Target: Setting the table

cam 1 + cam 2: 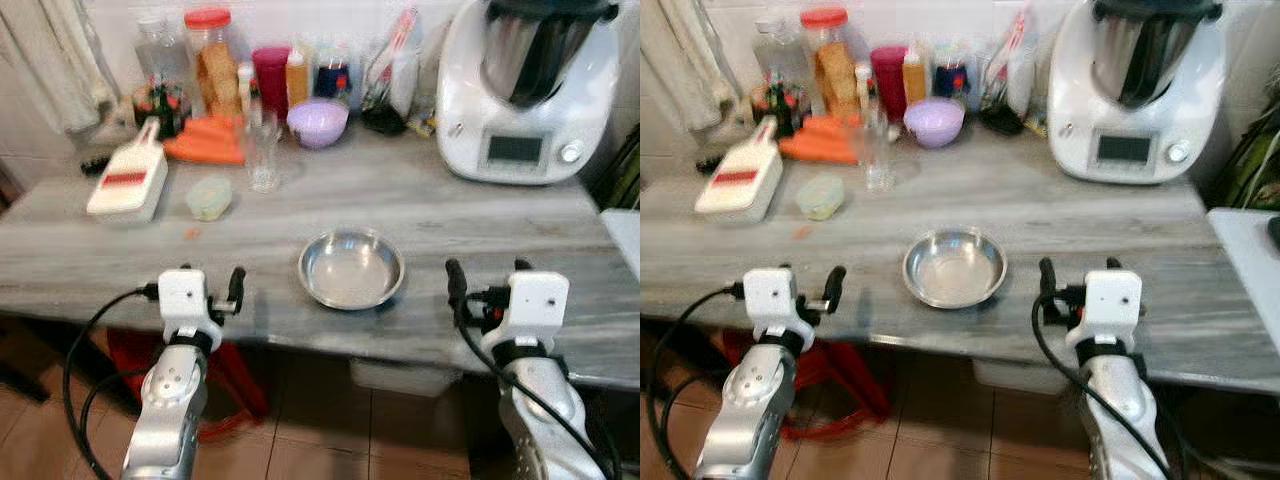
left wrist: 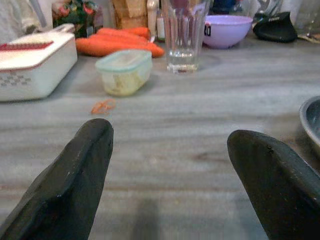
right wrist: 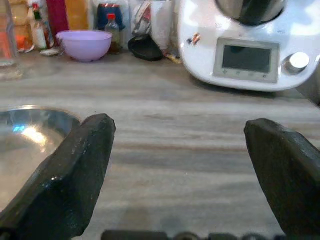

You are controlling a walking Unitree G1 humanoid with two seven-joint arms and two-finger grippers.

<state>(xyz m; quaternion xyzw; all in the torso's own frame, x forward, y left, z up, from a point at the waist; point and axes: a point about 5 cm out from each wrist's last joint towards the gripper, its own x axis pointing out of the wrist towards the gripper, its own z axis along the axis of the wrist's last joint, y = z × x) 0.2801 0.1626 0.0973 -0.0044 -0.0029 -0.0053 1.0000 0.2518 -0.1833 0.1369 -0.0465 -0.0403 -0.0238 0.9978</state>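
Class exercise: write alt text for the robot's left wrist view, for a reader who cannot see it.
Two open black fingers frame a grey wooden table. Beyond stand a drinking glass, a small lidded container, carrots, a purple bowl and a white grater box.

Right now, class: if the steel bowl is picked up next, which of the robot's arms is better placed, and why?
Probably the right. The right gripper is open beside the steel bowl, whose rim shows by its finger; the left gripper looks slightly farther off.

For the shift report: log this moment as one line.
left gripper open, at counter edge | right gripper open, at counter edge | steel bowl between them, untouched
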